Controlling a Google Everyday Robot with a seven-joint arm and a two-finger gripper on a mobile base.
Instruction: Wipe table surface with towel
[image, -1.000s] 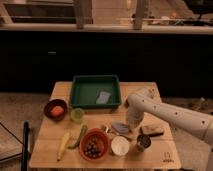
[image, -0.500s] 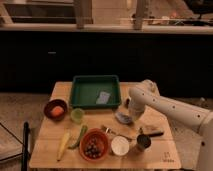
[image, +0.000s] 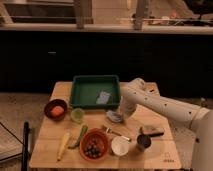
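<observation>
The gripper (image: 122, 113) is pinched shut on the towel (image: 114, 118). Both are mid table surface (image: 160, 145), right by the front right corner of the green tray (image: 95, 80).

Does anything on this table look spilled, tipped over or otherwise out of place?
Nothing stands out. No spill shows on the table. The claw is shut on the bunched towel, beside the green tray, as wiping needs.

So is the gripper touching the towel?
Touching. Camera view: the gripper, by the tray's front corner, sits on the towel's edge, no gap visible.
</observation>
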